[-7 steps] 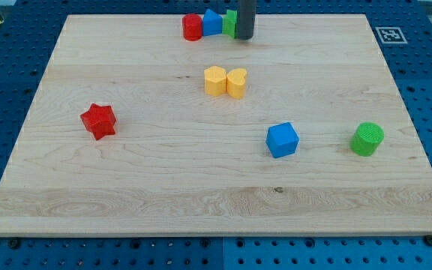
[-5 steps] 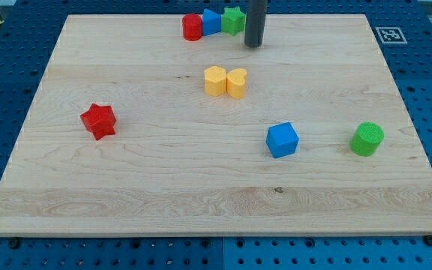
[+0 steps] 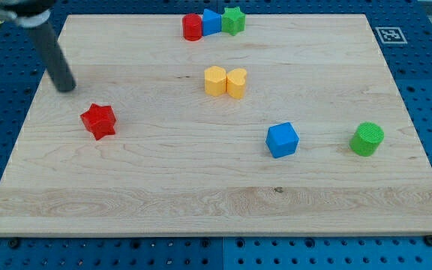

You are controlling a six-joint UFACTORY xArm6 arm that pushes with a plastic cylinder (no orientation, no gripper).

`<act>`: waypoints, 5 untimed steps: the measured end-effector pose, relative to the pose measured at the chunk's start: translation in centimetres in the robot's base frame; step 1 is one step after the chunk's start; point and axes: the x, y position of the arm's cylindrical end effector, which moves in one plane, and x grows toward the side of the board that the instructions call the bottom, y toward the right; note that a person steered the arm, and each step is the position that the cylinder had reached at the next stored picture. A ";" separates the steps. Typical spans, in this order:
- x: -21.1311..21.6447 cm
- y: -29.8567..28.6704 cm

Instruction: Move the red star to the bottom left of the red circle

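Observation:
The red star (image 3: 98, 121) lies on the wooden board (image 3: 216, 180) at the view's left. The red circle (image 3: 192, 27) stands at the board's top edge, far up and right of the star, touching a blue block (image 3: 211, 22) that touches a green star (image 3: 233, 20). My tip (image 3: 67, 88) rests on the board up and left of the red star, a short gap away and not touching it.
Two yellow blocks (image 3: 225, 81) sit together near the middle. A blue cube (image 3: 282, 139) lies right of centre and a green cylinder (image 3: 367, 139) near the right edge. A marker tag (image 3: 389, 34) sits off the board's top right corner.
My tip has swept from beside the green star at the top across to the left, ending up and left of the red star. No block has moved.

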 end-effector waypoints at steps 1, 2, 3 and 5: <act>6.0 0.8; 6.7 5.1; -0.6 8.8; -0.9 7.4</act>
